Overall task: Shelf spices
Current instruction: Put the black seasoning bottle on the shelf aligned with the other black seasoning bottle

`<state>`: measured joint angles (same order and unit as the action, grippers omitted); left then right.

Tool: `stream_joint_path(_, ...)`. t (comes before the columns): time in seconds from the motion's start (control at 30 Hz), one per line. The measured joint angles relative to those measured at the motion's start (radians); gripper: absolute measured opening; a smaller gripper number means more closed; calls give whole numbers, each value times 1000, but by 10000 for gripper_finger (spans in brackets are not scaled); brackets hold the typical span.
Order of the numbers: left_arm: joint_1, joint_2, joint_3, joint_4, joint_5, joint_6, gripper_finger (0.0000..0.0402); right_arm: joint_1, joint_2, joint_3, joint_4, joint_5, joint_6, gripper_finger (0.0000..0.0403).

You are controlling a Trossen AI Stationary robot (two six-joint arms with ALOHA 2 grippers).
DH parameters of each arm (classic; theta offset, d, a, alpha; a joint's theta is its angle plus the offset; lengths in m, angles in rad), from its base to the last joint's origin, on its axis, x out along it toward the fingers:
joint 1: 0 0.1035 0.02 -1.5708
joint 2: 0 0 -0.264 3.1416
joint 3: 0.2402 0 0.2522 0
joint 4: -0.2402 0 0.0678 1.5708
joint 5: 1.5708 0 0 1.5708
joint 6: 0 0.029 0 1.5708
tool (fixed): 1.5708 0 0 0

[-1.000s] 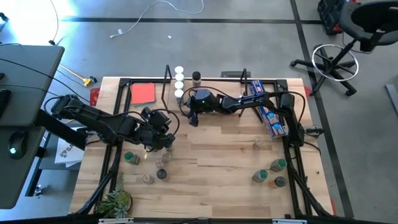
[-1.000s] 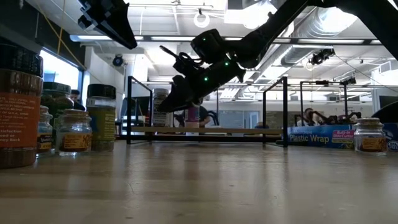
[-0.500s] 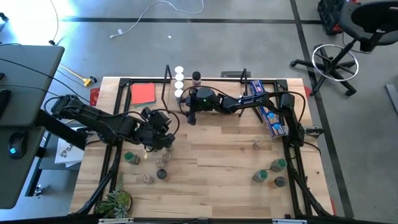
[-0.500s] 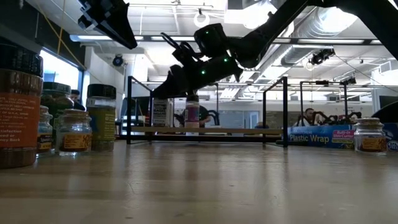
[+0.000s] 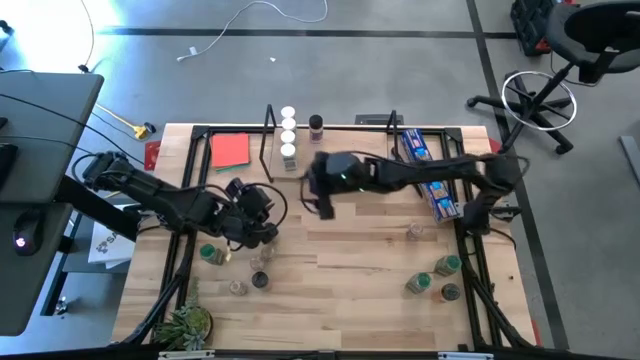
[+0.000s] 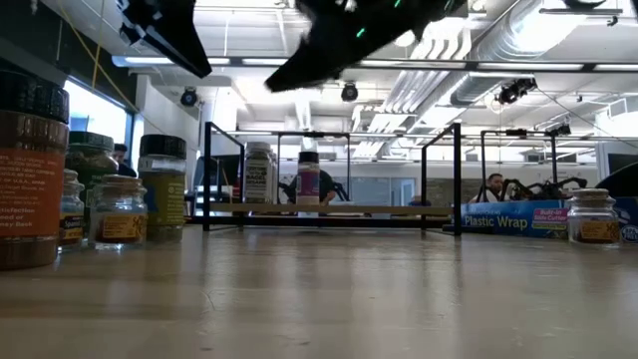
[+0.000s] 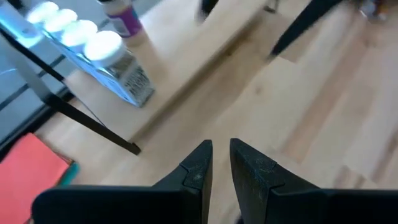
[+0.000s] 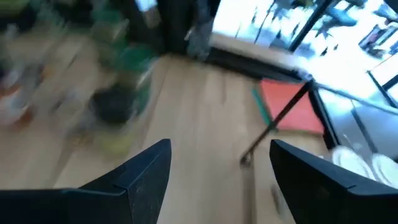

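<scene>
Right gripper (image 5: 316, 188) partly open, empty, just off shelf (image 5: 340, 128) holding five jars (image 5: 288, 137); left gripper (image 5: 243, 222) nearly closed, empty, over tabletop (image 5: 340, 270) jars (image 5: 260, 262); best opened wider, lowered squarely over nearest lid.

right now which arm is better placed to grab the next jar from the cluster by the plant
Left. The left gripper hangs just beside that cluster of jars, its jaws nearly shut and empty. The right gripper is open and empty but sits mid-table in front of the shelf, farther from those jars.
</scene>
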<state>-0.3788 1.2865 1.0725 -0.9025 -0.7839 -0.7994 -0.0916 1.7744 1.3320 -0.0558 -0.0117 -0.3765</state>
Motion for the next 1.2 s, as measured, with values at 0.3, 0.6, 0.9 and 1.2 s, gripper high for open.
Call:
stream_joint_path(0.3, -97, 0, 0, -21, 106, -25, 53, 129, -298, 0, -516, 183, 133, 268)
stream_joint_path(0.6, -133, 0, 0, -41, 201, 15, 99, 215, -365, -112, -419, 161, 215, 268)
stream_joint_path(0.9, -7, 0, -25, -49, 424, 111, 260, 223, -365, -158, -381, 164, 268, 268)
stream_joint_path(1.2, 54, 0, -181, 128, 468, 190, 312, 223, -365, -158, -381, 164, 265, 268)
